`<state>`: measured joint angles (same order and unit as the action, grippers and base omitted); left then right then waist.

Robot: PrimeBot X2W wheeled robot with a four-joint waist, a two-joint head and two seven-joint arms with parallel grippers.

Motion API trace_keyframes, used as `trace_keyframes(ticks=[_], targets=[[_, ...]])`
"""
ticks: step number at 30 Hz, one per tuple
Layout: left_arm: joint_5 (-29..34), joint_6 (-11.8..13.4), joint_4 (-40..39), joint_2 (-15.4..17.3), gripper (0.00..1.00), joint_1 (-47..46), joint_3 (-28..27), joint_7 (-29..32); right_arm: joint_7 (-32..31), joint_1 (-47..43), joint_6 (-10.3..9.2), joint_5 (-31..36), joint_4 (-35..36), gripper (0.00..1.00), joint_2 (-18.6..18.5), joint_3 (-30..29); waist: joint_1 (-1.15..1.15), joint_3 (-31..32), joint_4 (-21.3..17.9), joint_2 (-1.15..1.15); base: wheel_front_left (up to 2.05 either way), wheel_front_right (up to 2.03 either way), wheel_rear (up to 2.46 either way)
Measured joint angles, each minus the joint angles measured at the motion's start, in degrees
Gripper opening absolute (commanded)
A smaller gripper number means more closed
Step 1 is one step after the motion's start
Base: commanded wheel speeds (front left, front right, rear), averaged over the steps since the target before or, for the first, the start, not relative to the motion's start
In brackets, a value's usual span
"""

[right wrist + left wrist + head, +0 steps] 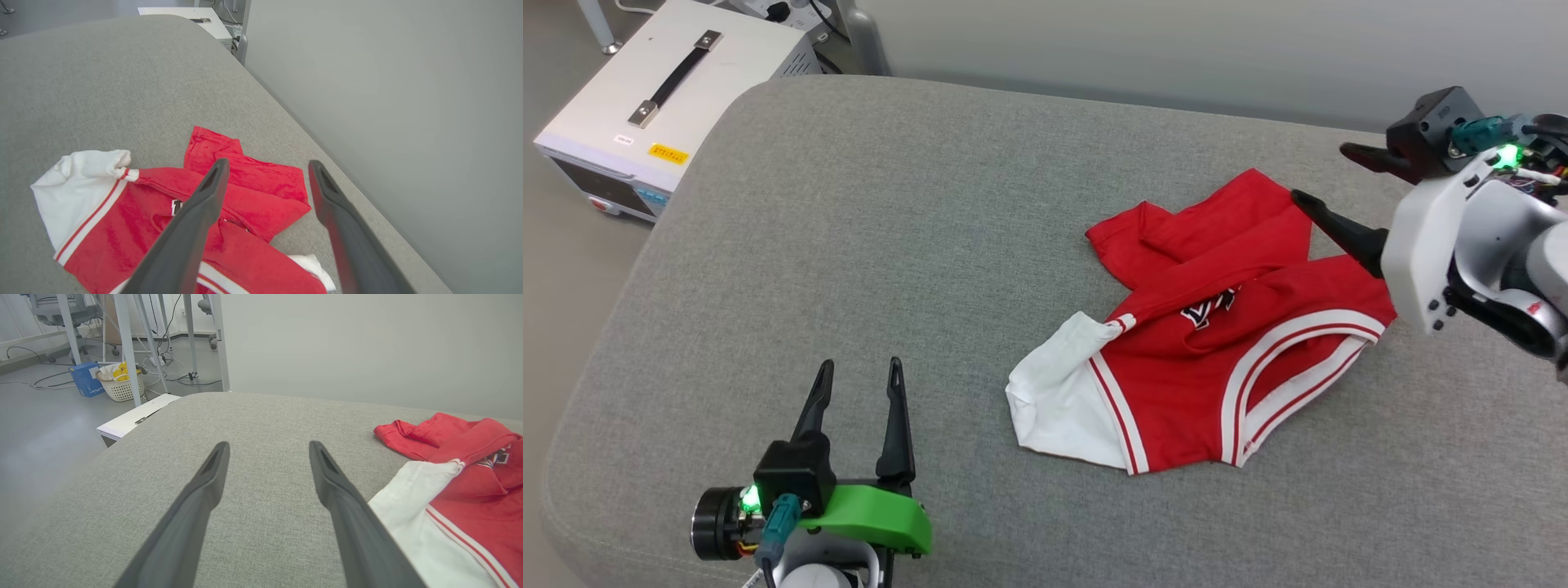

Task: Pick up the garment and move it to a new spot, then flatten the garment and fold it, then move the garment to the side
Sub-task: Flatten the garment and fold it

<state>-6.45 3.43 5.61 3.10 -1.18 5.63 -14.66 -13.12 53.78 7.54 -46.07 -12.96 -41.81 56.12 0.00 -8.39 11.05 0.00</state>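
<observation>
one white instrument box [670, 82] stands left of the grey cushion [890, 245]. the left gripper [861, 363] is empty, its fingers apart. one garment [1168, 408] lies crumpled on the cushion's right part. the right gripper [1319, 171], also spread, hangs above its far edge. flattening seems next: the right gripper should pinch the garment's right end.

The crumpled red-and-white cloth garment [1176, 408] looks soft and matt. The grey upholstered worktop [849, 245] shows a coarse, matt weave.
</observation>
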Motion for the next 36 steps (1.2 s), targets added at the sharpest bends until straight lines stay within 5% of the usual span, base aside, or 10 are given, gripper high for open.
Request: trace_keyframes(ticks=[7, 10, 28, 29, 30, 36], targets=[[0.01, -0.15, -0.36, 0.00, 1.00, -0.02, 0.64, -0.01, -20.27, -1.95, 0.00, -7.59, 6.50, 1.00, -7.98, 0.02, 0.00, -0.83, 0.47, 0.00, 0.00, 0.00, 0.00], [0.00, -0.15, -0.63, 0.00, 1.00, -0.10, 1.15, 0.00, -25.73, -3.23, 0.00, -8.49, 6.84, 1.00, -8.48, 0.89, 0.00, -1.75, 0.74, 0.00, 0.00, 0.00, 0.00], [-0.85, 0.38, -0.59, 0.00, 1.00, -3.97, 3.03, 0.00, -28.19, -3.53, -0.01, -5.19, -11.50, 1.00, -1.62, 6.04, -0.01, -9.43, 3.22, 0.00, 0.00, 0.00, 0.00], [-0.96, 0.43, -0.55, 0.00, 1.00, -3.96, 2.94, 0.00, -27.86, -3.48, -0.01, -5.43, -11.58, 0.36, -1.58, 6.38, -0.01, -9.48, 3.21, 0.00, 0.00, 0.00, 0.00], [-1.00, 0.45, -0.52, 0.00, 1.00, -3.95, 2.81, 0.00, -27.20, -3.47, -0.02, -5.76, -11.61, 0.00, -1.56, 6.58, -0.01, -9.47, 3.11, 0.00, 0.00, 0.00, 0.00], [-1.01, 0.43, -0.07, 0.00, 1.00, -3.94, 2.57, 0.00, -21.35, -3.36, -0.02, -6.86, -10.59, 0.00, -0.82, 8.13, 0.00, -8.25, 1.93, 0.00, 0.00, 0.00, 0.00]])
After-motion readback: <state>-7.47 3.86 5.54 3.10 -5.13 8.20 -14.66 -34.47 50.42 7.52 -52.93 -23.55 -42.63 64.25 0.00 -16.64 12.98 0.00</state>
